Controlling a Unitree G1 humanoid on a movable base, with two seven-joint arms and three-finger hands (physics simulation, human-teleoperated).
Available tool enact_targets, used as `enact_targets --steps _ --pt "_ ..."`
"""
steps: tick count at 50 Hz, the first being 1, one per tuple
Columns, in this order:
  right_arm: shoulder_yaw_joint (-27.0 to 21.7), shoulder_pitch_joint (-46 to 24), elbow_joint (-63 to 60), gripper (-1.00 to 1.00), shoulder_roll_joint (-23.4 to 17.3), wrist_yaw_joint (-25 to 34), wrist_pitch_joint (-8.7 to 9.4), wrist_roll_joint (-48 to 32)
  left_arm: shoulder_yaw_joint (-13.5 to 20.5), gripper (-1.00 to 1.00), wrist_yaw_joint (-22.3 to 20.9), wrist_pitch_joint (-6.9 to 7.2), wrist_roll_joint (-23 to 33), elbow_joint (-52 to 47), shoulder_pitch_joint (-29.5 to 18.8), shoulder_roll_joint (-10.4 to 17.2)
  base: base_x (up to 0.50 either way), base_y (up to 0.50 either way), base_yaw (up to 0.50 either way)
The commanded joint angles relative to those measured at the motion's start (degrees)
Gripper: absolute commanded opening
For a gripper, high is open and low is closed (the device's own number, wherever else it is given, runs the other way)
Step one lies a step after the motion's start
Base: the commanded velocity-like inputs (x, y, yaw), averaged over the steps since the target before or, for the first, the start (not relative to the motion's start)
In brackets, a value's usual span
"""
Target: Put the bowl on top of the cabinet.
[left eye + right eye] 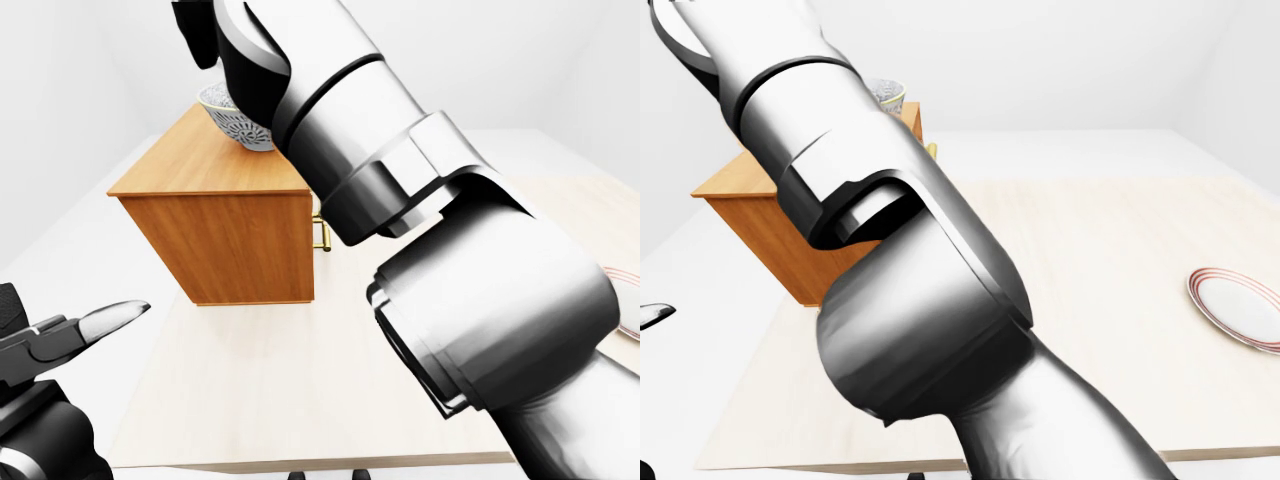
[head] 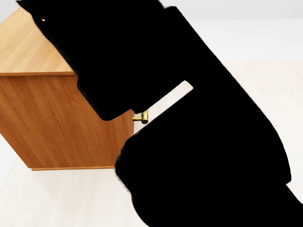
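A grey-and-white patterned bowl (image 1: 232, 124) is at the far right part of the wooden cabinet's top (image 1: 190, 165), its base at or just above the wood. My right hand (image 1: 222, 62) reaches up from the lower right and is above the bowl, hiding part of it. In the right-eye view only a sliver of the bowl (image 1: 888, 95) shows behind the arm. My left hand (image 1: 92, 325) hangs at the lower left of the left-eye view, fingers spread and holding nothing. The head view is mostly filled by my black arm, beside the cabinet (image 2: 52, 123).
The cabinet stands on a pale wooden table (image 1: 290, 390), with a brass handle (image 1: 322, 236) on its right face. A red-rimmed white plate (image 1: 1240, 305) lies at the table's right side. My right forearm crosses most of the middle of each view.
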Motion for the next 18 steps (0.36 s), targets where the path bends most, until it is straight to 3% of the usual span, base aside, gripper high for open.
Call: enact_targets --steps 1,11,18 --pt "1.23 -3.02 -5.81 1.00 2.34 0.51 0.00 1.61 -0.78 1.00 0.33 0.00 0.59 1.28 -0.06 -0.43 0.00 0.00 0.00" --pt "1.63 -3.02 -11.30 1.00 3.20 1.28 0.00 3.87 -1.05 1.00 0.02 0.00 1.04 1.39 0.19 -0.71 0.00 0.00 0.00" --pt "1.28 -3.02 -15.08 1.00 3.01 -1.82 0.00 5.07 -1.53 1.00 -0.25 0.00 1.60 1.53 0.43 -0.99 0.00 0.00 0.00"
